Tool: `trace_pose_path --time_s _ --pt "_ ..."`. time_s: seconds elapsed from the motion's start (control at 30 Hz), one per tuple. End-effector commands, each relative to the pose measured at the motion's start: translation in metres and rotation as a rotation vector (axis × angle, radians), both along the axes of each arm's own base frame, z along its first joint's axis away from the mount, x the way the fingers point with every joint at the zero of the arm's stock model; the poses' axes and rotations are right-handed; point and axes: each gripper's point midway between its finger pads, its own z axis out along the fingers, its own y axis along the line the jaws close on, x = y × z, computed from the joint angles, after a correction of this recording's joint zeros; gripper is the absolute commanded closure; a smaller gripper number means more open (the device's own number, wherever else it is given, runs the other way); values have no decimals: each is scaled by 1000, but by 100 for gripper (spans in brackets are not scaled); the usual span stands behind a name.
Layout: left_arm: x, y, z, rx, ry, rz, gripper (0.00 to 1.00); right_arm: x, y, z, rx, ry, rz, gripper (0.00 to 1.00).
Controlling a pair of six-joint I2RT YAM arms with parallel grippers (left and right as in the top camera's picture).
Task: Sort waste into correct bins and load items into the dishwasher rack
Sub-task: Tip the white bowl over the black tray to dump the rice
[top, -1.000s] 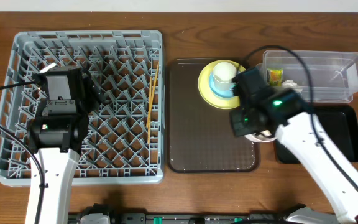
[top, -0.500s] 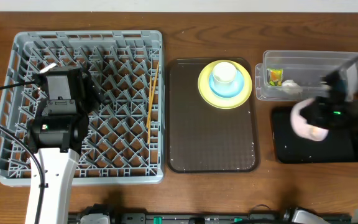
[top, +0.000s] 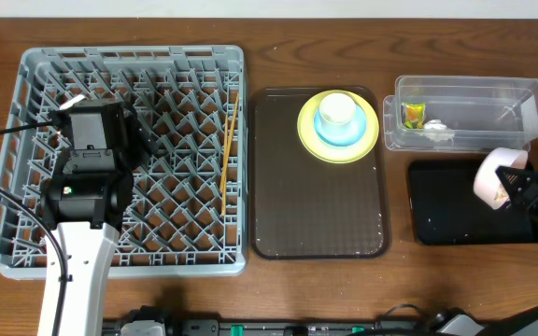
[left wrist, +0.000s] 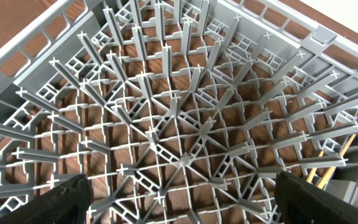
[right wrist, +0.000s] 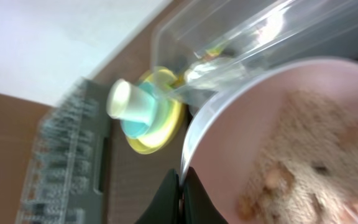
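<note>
The white bowl [top: 493, 177] hangs tilted on its side over the black tray [top: 456, 210], with my right gripper [top: 516, 184] shut on its rim. In the right wrist view the fingers [right wrist: 182, 186] pinch the bowl [right wrist: 229, 143], and brownish-white food scraps [right wrist: 316, 162] lie inside it. The clear tub [top: 474, 112] holds a green-and-orange wrapper [top: 412, 115] and a white tissue [top: 437, 129]. A white cup [top: 336, 109] stands in the light blue dish [top: 344, 133] on the yellow plate [top: 311, 131]. My left gripper [top: 101, 93] hovers open over the grey rack [top: 26, 233], where the chopsticks [top: 227, 140] lie.
The brown serving tray [top: 316, 205] lies between the rack and the bins, with the plate stack at its far right corner. In the left wrist view, upright pegs [left wrist: 179, 112] fill the space under my open fingers [left wrist: 67, 199].
My right arm has carried the bowl from the brown tray's right edge rightwards to above the black tray, and tipped it onto its side. The left arm has not moved.
</note>
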Motion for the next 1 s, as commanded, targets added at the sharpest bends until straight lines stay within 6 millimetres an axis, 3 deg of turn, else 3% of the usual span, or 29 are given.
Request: trace_pose_path --time_s 0.0,0.27,0.4,0.53,0.73,0.97 --pt "2 2 9 -5 -26 16 5 -3 13 18 153 -189 47 99" --pt "2 2 9 -6 -25 16 5 -12 9 -17 296 -205 -3 99" --pt "2 2 9 -5 -26 16 5 -10 5 -12 392 -282 8 99" --pt "2 2 9 -6 -25 16 5 -6 -2 -22 441 -264 -5 99" --pt "2 2 9 -5 -25 16 5 -2 -9 -35 569 -179 -45 99" --pt "2 2 9 -6 -26 16 5 4 -18 -33 728 -72 -95 99"
